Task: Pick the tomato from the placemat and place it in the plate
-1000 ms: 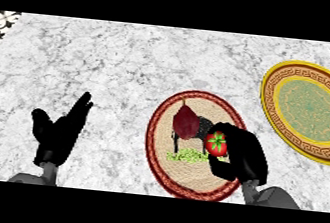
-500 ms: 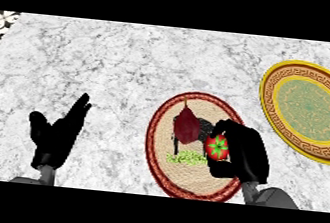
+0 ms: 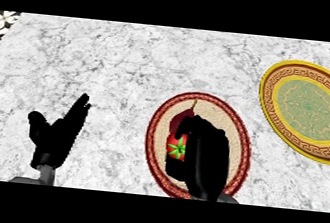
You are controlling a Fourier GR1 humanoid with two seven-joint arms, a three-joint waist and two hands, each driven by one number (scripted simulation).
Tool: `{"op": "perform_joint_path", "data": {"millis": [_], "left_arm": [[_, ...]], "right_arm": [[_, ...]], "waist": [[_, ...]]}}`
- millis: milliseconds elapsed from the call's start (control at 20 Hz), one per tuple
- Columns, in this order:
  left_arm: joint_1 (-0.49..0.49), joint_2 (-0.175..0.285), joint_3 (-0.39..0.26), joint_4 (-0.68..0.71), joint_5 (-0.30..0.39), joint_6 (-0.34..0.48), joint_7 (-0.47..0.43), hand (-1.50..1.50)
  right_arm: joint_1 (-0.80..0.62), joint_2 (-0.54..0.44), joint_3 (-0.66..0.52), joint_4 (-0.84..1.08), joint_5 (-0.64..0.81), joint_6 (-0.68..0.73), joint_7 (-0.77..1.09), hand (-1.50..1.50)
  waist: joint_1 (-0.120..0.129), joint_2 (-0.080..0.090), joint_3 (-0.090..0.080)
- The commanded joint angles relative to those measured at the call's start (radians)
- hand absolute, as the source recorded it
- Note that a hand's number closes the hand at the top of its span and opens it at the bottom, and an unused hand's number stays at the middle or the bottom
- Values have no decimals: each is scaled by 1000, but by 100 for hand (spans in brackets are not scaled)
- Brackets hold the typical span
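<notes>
Red showed between the black fingers (image 3: 200,129) where the tomato (image 3: 177,149) was held. The right hand (image 3: 208,163) was curled round it from the near side, so that only its left face and green stalk were seen. The tomato was kept over the round woven placemat (image 3: 230,121), near its middle; whether it was clear of the weave could not be told. The grasp was judged to serve a carry to the left and down onto the placemat; the yellow plate (image 3: 309,107) lay apart from the placemat on the marble table (image 3: 128,65). The left hand (image 3: 58,133) was rested open near the lower left, fingers up, where it was judged to be out of the way.
</notes>
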Motion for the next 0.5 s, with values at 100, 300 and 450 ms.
{"op": "perform_joint_path", "data": {"millis": [100,300,450], "left_arm": [[-3,-26,-11,40,-12,12,27,0],[7,-10,17,72,0,-9,0,0],[64,-21,-13,-3,-16,3,7,0]], "right_arm": [[-80,34,26,-64,161,-115,206,150],[-25,34,-64,-182,192,-141,203,150],[46,34,-130,-249,200,-148,174,150]], "waist": [[2,8,-6],[-10,8,-6],[-7,6,-5]]}}
